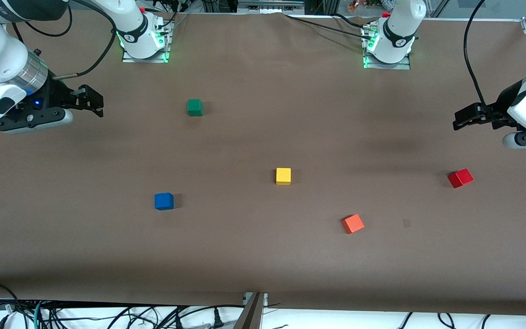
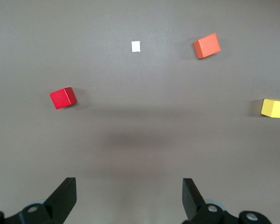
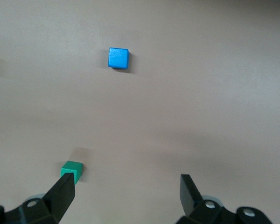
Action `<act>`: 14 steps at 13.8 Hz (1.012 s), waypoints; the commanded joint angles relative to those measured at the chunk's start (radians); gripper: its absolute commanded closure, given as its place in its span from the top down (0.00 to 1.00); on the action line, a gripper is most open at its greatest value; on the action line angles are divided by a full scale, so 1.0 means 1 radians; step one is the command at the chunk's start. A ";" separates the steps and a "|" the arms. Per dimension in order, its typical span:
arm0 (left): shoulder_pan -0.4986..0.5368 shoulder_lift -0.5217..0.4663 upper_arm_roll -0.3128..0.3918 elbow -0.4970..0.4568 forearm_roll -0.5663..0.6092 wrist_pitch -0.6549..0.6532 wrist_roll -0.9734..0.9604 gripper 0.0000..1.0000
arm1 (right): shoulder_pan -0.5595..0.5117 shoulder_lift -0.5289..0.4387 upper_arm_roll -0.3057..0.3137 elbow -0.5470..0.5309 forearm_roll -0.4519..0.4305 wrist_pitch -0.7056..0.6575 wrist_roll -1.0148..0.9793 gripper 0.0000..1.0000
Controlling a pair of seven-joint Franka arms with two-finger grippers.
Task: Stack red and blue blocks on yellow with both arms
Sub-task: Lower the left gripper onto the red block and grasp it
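Start of task — nothing stacked. Yellow cube (image 1: 283,176) mid-frame, red cube (image 1: 460,177) right, blue cube (image 1: 164,201) left of centre on bench (image 1: 263,265). Left gripper (image 1: 461,119) at right edge, right gripper (image 1: 93,101) upper left — both high, fingers apart, empty. Next, likely: descend, grasp red cube.

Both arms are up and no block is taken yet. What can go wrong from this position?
The orange cube lies on the table near the red block and looks similar, so the open left gripper might pick the wrong one. The green cube sits close under the open right gripper, while the blue block lies apart. Both arms may crowd over the yellow cube.
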 commanded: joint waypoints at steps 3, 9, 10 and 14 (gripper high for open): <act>-0.018 -0.008 0.013 -0.009 -0.002 0.011 -0.007 1.00 | -0.019 -0.002 0.018 0.010 -0.011 -0.003 -0.010 1.00; 0.028 0.079 0.024 -0.024 0.000 0.091 0.001 1.00 | -0.018 -0.002 0.018 0.010 -0.011 -0.001 -0.010 1.00; 0.043 0.114 0.024 -0.024 0.000 0.115 0.001 1.00 | -0.019 -0.002 0.018 0.010 -0.011 -0.001 -0.010 1.00; 0.103 0.237 0.025 -0.030 0.036 0.215 0.004 1.00 | -0.019 -0.002 0.018 0.011 -0.011 -0.001 -0.010 1.00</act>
